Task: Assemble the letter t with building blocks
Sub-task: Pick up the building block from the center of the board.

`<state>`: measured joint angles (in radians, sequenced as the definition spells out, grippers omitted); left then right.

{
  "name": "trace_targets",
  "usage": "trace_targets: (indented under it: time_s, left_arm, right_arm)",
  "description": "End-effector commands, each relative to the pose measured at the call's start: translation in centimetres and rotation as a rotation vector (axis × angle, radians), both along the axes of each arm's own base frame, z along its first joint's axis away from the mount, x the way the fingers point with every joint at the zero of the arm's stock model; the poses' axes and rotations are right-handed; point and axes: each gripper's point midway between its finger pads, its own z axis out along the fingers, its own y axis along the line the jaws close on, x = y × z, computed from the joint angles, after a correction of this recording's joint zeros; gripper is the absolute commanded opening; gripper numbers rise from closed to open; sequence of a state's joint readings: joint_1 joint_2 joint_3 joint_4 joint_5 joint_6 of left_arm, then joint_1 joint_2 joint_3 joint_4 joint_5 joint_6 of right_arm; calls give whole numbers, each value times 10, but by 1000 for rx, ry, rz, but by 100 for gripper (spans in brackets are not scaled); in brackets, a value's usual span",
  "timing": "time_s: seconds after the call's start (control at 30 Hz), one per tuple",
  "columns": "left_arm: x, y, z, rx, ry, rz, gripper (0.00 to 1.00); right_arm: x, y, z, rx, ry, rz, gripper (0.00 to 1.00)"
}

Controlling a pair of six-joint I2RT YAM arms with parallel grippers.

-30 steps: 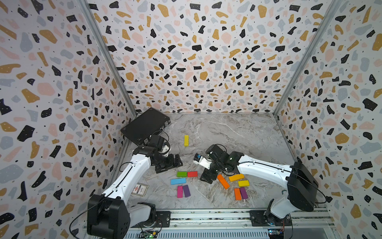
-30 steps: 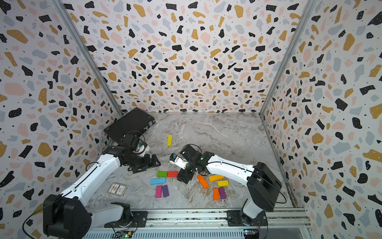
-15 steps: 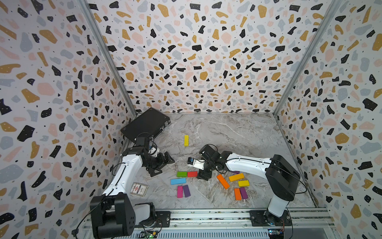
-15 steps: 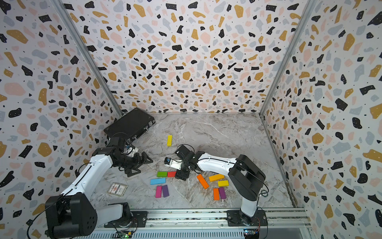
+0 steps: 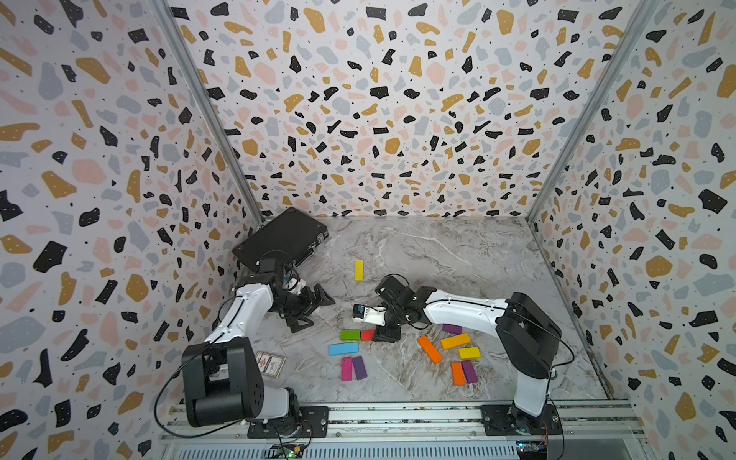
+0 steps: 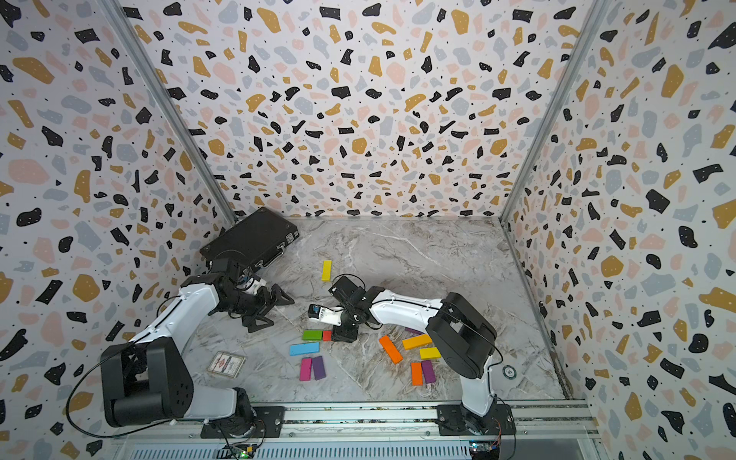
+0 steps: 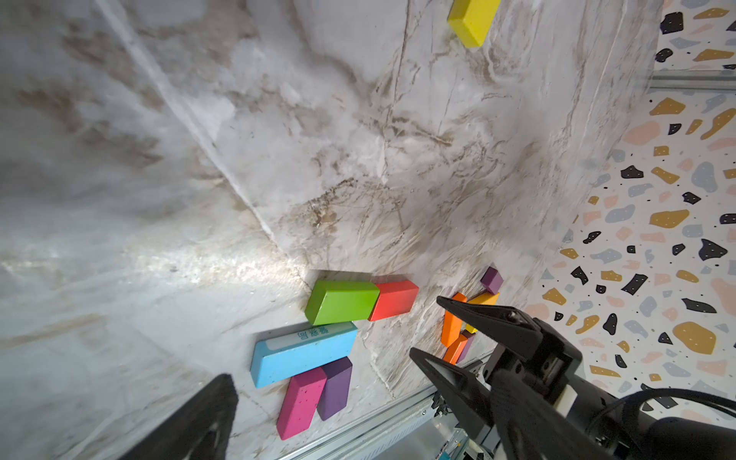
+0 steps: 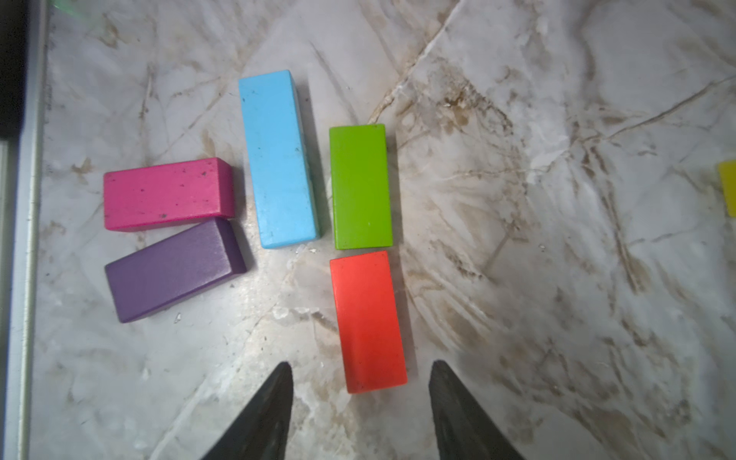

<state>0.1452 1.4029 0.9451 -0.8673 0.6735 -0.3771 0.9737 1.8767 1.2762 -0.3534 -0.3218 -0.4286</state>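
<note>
My right end effector (image 8: 361,364), jaws partly apart, straddles one end of the red block (image 8: 368,318), which lies end-to-end with the green block (image 8: 360,185). My left end effector (image 5: 314,312) gapes wide.

Marking 1: the long light-blue rectangular wooden block (image 7: 302,354), lying ahead of my right gripper (image 8: 360,363), carries a pale strip on one long side face. The strip bears a short row of teal characters, apparently Chinese; I cannot read them.

Marking 2: the small flat printed card (image 5: 270,363), well behind my left gripper (image 5: 318,310), shows a red-and-black emblem. Its lettering is too small to read.
</note>
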Motion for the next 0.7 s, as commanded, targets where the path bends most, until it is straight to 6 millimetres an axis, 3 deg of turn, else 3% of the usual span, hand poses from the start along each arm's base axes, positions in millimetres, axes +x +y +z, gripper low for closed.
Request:
trace_targets:
  time_s: [0.0,0.67]
  left_arm:
    - [1,0,0,-13,-21,-12,100]
    - [7,0,3,-28,-44,-19,100]
  right_arm:
    - [-12,-1,1,-19,18,42,58]
    - [7,7,-31,-130,-78,56,54]
